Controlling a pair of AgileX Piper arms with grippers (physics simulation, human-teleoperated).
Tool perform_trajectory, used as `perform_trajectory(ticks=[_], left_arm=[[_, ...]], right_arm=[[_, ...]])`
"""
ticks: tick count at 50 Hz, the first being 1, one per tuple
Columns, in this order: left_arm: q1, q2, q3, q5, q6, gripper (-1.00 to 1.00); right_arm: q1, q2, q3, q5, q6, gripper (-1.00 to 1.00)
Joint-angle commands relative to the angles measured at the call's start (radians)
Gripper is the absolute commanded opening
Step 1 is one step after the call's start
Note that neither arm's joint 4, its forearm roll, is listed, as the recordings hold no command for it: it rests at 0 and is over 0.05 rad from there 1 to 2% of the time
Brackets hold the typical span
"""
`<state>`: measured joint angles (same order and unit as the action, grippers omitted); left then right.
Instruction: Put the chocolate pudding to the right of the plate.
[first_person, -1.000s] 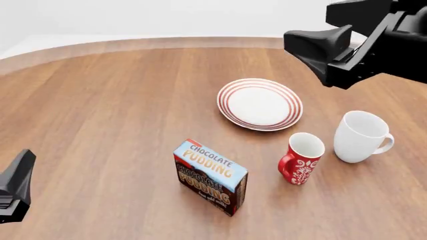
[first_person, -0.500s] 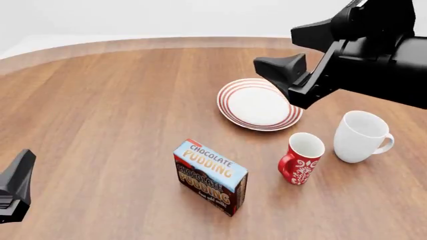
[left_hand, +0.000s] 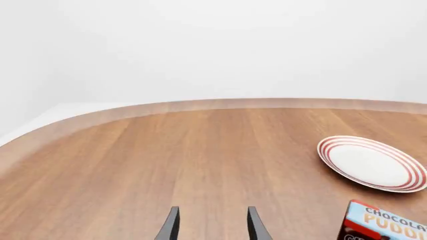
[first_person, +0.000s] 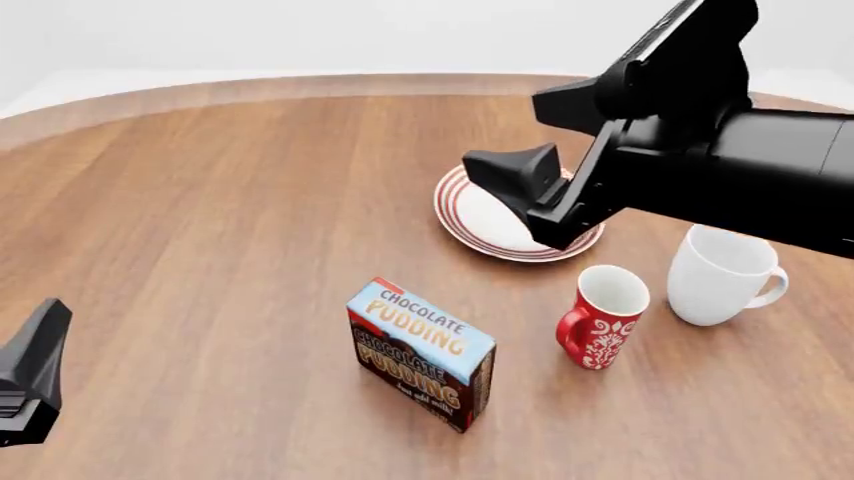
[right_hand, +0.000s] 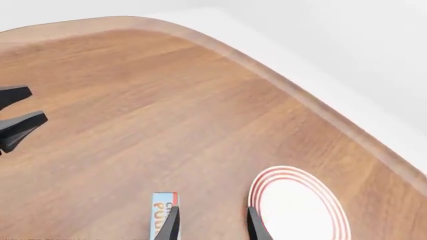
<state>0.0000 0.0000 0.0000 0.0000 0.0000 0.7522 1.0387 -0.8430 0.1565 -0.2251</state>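
The chocolate pudding (first_person: 420, 355) is a carton with a light blue top and dark sides, standing on the table near the front, left of centre. It also shows in the left wrist view (left_hand: 383, 225) and the right wrist view (right_hand: 162, 207). The plate (first_person: 454, 210) is white with red rings and lies behind the carton; my right arm hides part of it. My right gripper (first_person: 505, 132) hangs open above the plate's left side, holding nothing. My left gripper (first_person: 47, 330) stays open at the front left edge, far from the carton.
A red patterned mug (first_person: 603, 317) stands just in front of the plate's right side. A white mug (first_person: 721, 272) stands to its right. The table's curved far edge (first_person: 334, 85) runs behind everything.
My right arm has swung left and lower, from the far right corner to over the plate, now covering part of it. The left gripper, carton and mugs have not moved.
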Motion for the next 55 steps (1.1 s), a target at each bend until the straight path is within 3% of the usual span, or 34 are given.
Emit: perform_trajectory(ticks=[1, 29, 55], left_arm=[[0.000, 0.000, 0.000, 0.000, 0.000, 1.00], [0.000, 0.000, 0.000, 0.000, 0.000, 1.00], [0.000, 0.000, 0.000, 0.000, 0.000, 1.00]], right_arm=[[0.035, 0.046, 0.008, -0.030, 0.011, 1.00], [0.117, 0.186, 0.055, -0.130, 0.051, 1.00], [0.124, 0.252, 0.134, -0.251, 0.120, 1.00]])
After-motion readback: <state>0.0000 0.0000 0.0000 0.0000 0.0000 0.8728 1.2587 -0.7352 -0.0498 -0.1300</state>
